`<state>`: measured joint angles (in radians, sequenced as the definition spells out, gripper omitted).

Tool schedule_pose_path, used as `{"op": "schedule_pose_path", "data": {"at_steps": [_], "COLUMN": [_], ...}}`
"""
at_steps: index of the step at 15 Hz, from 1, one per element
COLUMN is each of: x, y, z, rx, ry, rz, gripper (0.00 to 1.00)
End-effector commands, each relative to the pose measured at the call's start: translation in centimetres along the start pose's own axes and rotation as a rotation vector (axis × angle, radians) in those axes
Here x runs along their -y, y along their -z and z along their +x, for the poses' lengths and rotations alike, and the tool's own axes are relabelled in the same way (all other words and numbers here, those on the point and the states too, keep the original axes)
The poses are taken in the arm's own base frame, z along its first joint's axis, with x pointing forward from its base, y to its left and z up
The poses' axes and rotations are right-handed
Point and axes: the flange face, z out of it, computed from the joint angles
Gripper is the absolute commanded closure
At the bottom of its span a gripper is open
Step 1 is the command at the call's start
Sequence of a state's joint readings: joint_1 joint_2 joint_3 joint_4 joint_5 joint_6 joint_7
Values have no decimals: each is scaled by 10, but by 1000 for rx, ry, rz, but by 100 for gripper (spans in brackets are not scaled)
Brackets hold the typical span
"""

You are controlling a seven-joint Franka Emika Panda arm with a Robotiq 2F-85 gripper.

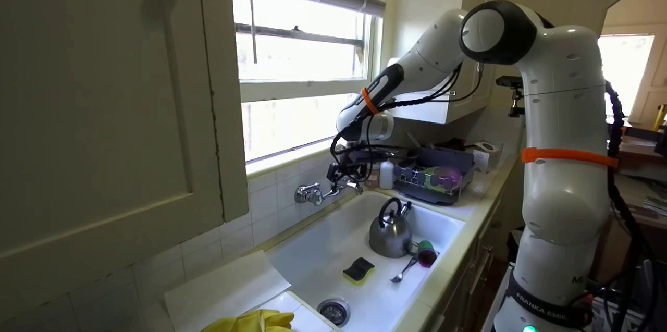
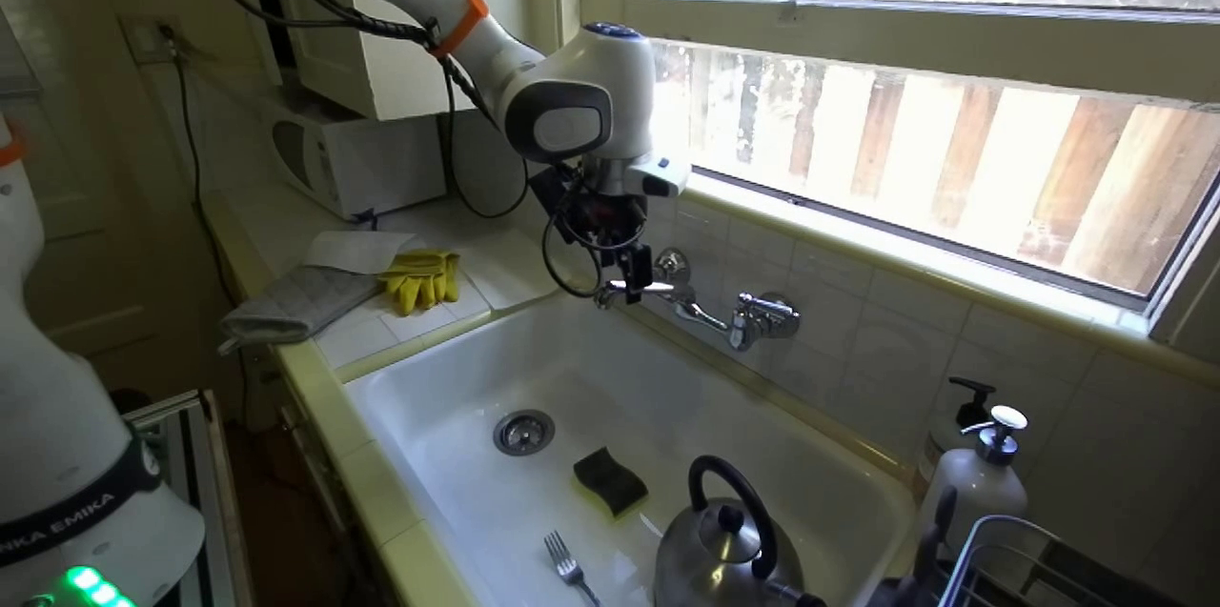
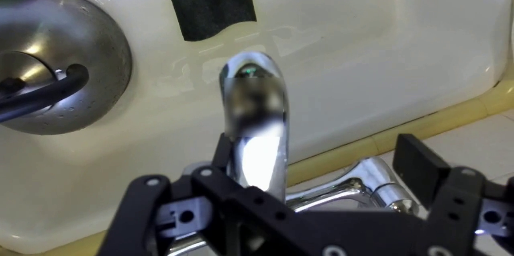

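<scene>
My gripper point(image 3: 321, 159) is open. It is at the chrome faucet on the wall above the sink, and it also shows in both exterior views point(image 1: 346, 173) point(image 2: 634, 269). In the wrist view the faucet's spout point(image 3: 261, 167) lies between the fingers, close to the left one. I cannot tell whether they touch. A faucet handle point(image 3: 377, 175) shows nearer the right finger. In the sink stand a steel kettle point(image 1: 388, 238) with a black handle and a dark-topped yellow sponge point(image 2: 610, 481). A fork point(image 2: 567, 564) and a green and red cup point(image 1: 426, 255) lie nearby.
The white sink point(image 2: 448, 455) has a drain point(image 2: 524, 433). Yellow gloves point(image 2: 419, 278) and a grey cloth point(image 2: 300, 302) lie on the counter. Soap bottles point(image 2: 977, 493) and a dish rack point(image 1: 432, 178) stand at the opposite end. A window sill point(image 1: 292, 157) runs above the faucet.
</scene>
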<state>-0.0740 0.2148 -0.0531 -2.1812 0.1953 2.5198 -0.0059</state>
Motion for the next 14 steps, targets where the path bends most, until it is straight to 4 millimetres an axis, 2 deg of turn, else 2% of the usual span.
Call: {"op": "schedule_pose_path", "data": {"at_steps": [1,14], "x": [34,84], "y": [-7,-5], "z": [2,27], "rx": [20,-20], "ry": [-45,-167], "rz": [59,101], "gripper": [0,0]}}
